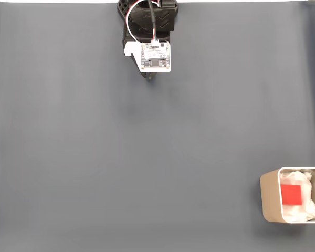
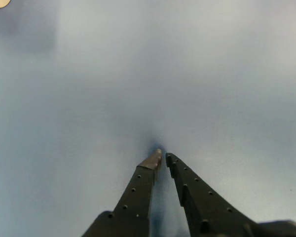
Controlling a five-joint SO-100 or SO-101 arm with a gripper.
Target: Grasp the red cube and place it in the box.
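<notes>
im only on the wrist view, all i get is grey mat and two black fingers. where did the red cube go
Observer: The red cube lies inside the box, on its white lining, seen in the fixed view.
Operator: ok and where is the box from the arm
Observer: In the fixed view the box sits at the lower right edge of the grey mat, while the arm is at the top centre, far apart.
Operator: am i holding anything
Observer: No. The gripper has its fingertips nearly together with nothing between them, just above bare mat.
</notes>
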